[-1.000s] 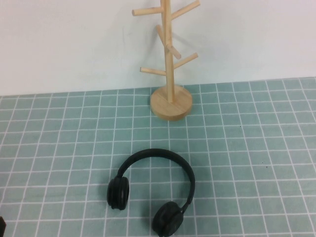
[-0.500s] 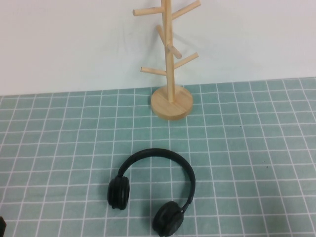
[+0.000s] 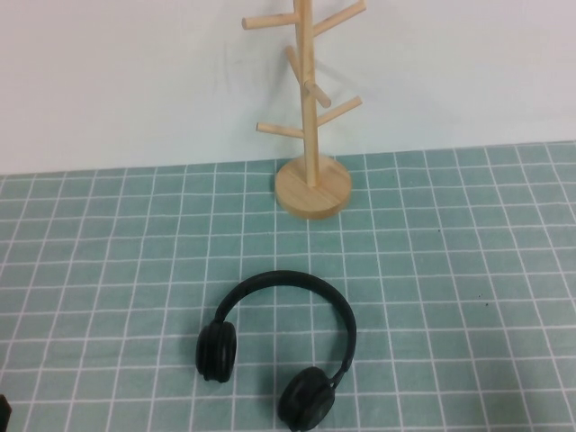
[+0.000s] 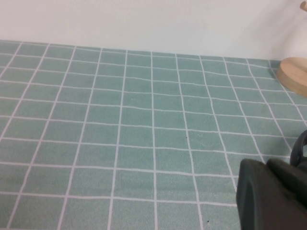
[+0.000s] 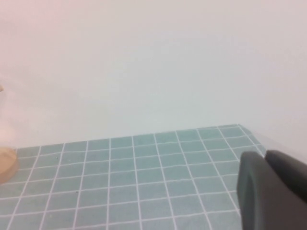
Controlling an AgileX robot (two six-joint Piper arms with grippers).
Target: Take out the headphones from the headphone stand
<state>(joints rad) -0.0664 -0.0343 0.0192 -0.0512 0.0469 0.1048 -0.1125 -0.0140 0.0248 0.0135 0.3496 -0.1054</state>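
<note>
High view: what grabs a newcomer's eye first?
The black headphones lie flat on the green grid mat, near the front, apart from the stand. Behind them the wooden headphone stand stands upright at the mat's far edge, pegs bare. The left gripper and right gripper sit low at the sides, holding nothing.

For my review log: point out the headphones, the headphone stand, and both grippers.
headphones (image 3: 281, 279), high view, headband top.
headphone stand (image 3: 311, 188), high view, disc base.
left gripper (image 4: 271, 196), left wrist view, dark finger.
right gripper (image 5: 271, 191), right wrist view, dark finger.

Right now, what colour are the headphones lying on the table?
Black all over. The headphones show best in the high view, lying flat on the green grid mat.
</note>
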